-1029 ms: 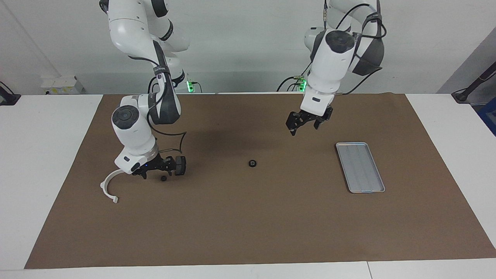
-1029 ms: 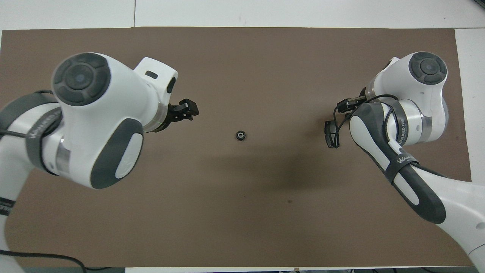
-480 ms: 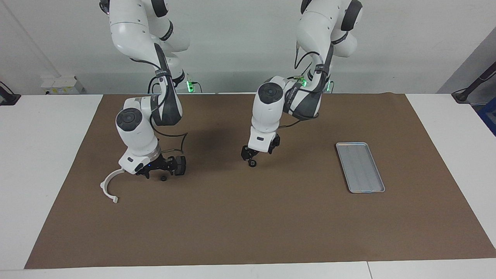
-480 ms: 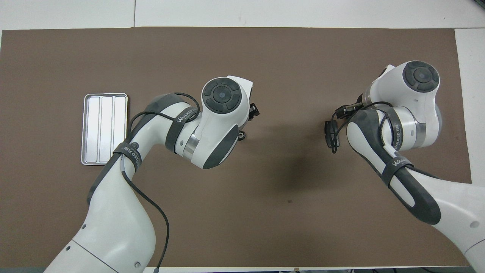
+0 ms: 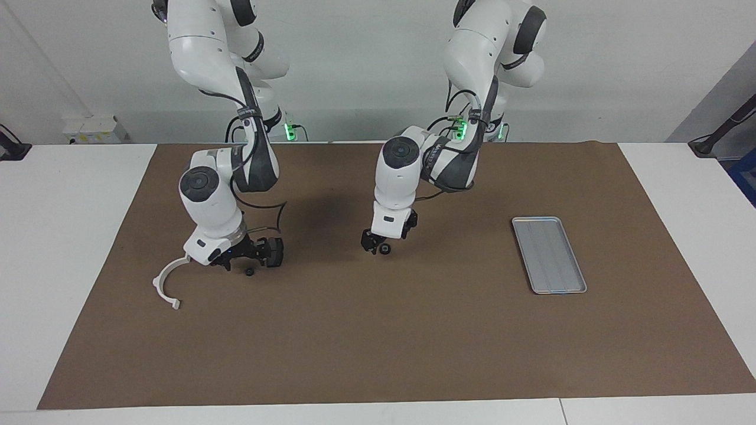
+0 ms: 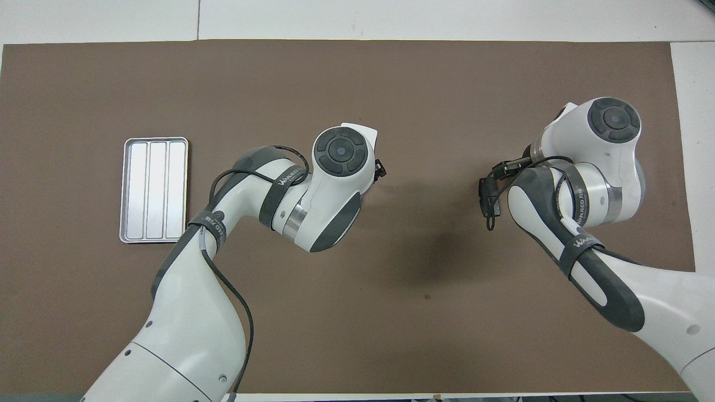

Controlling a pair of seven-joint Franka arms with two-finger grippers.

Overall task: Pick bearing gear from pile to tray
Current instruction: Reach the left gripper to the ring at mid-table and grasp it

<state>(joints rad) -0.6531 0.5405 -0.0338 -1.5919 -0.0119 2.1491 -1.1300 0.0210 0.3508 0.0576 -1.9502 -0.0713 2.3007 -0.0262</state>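
OK, status from my end. Left gripper (image 5: 373, 244) is down at the middle of the brown mat (image 5: 413, 342), fingertips just above the mat. Its jaws are spread wide and hold nothing. The bearing gear (image 5: 384, 249), a small black round part, sits on the mat just beside those fingertips, on the side toward the tray. I can't tell whether a finger touches it. From overhead the left wrist covers the gear completely and I only get a sliver of the gripper, so the facing view is all I have there.

The tray (image 5: 524, 255) lies flat on the mat toward the left arm's end of the table, well apart from the gear. It holds no parts.

Right gripper (image 5: 241, 262) hangs low over the pile at the right arm's end of the mat. It is spread, but I can't tell whether it has anything. A dark pad-shaped plate (image 5: 274, 252) stands right against it on the side toward the middle of the mat; held or merely beside it, I can't say. A tiny black round piece (image 5: 249, 272) lies on the mat just beside the gripper, farther from the robots. The white arc piece (image 5: 165, 286) lies on the mat, one end running under the right wrist and the rest curving away from the robots.
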